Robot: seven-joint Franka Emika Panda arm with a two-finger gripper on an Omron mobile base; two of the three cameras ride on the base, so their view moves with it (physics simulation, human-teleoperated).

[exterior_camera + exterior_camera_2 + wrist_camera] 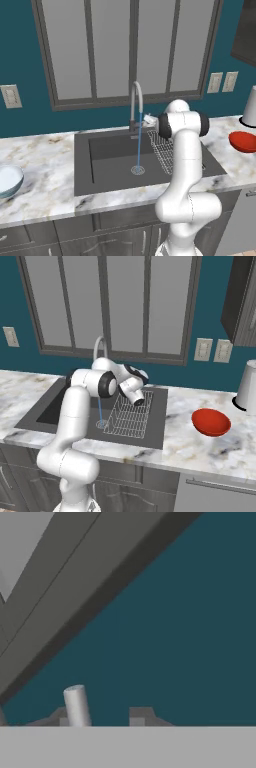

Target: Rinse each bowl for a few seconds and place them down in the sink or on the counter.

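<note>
Two bowls flank the sink [100, 165] on the counter [45, 175]: one red bowl [211, 422] to its right, one pale blue-grey bowl [9, 181] to its left. One tap [136, 102], one wire rack [131, 416], one white jar [247, 387].

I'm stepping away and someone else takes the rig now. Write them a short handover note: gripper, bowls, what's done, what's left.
Gripper: up at the curved steel tap; a light tap lever stands by one fingertip, grip unclear.
Water runs into the dark grey sink.
Glossy red bowl: on the marble counter, right of the sink.
Pale blue-grey bowl: on the counter, left.
Done: tap on.
Left: rinse both bowls, set them down.
</note>
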